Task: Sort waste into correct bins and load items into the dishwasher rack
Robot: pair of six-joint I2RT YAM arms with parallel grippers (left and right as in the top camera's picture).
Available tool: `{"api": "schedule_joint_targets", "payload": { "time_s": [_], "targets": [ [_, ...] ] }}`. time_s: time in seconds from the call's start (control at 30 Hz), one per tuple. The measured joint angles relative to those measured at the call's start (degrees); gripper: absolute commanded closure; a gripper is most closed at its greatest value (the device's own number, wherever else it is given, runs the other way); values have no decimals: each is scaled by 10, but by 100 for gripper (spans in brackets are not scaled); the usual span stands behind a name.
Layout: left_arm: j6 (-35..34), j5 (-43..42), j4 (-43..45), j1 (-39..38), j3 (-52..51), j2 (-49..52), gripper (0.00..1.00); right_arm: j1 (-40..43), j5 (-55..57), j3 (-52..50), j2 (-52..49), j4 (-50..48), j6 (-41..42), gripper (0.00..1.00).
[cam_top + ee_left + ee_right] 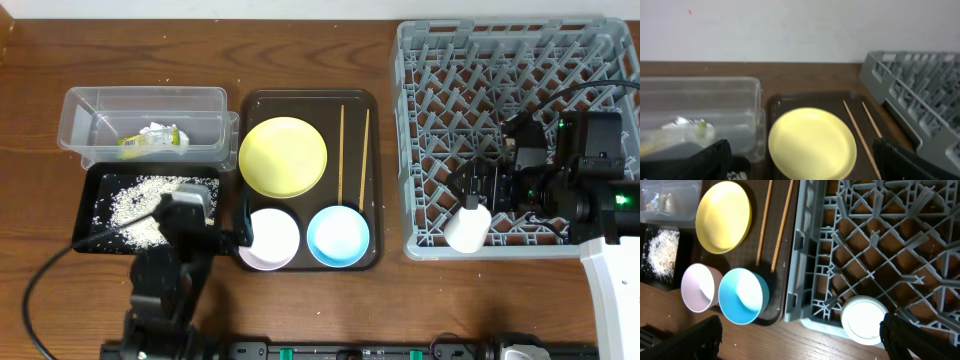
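**Both grippers open, dishes on the brown tray**

My left gripper (801, 152) has its fingers (705, 162) spread wide and grips nothing. It hovers over the 3 o'clock edge of the black rice tray, just beside the dark brown serving tray (300, 96). My right gripper (800, 325) is spread just as wide. It hangs over the 6 o'clock edge of the grey dishwasher rack (520, 60), a big square crate with a grid floor on the table's (200, 50) 3 o'clock side. A white cup (864, 320) sits in the rack at that edge.

On the serving tray, the round yellow plate (283, 156) lies flat and smooth at 11 o'clock. The two thin wooden chopsticks (341, 150) lie parallel at 1 o'clock, running from 12 to 6. The light blue bowl (338, 236) stands mouth-up at 5 o'clock, near the white-pinkish bowl but apart from it.

At the table's 10 o'clock, the clear plastic tub (90, 110) holds the crumpled green-and-white wrapper (152, 140). Just at the tub's 6 o'clock side, the shallow black tray (95, 185) holds the white rice grains (130, 205) in a loose scatter.
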State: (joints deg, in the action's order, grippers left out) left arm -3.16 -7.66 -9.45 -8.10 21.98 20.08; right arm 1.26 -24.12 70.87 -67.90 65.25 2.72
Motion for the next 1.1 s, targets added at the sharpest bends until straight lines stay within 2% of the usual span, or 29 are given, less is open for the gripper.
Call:
{"api": "schedule_joint_targets", "payload": {
  "time_s": [0.3,0.6,0.8,1.1],
  "targets": [
    [2,-10,-8,0,-57,-119,7,0,0,0,0,0,0,1],
    [3,21,-9,0,-125,-187,7,0,2,0,0,0,0,1],
    [3,33,-6,0,-171,-194,7,0,2,0,0,0,0,1],
    [3,36,15,0,-181,-195,7,0,2,0,0,0,0,1]
  ]
}}
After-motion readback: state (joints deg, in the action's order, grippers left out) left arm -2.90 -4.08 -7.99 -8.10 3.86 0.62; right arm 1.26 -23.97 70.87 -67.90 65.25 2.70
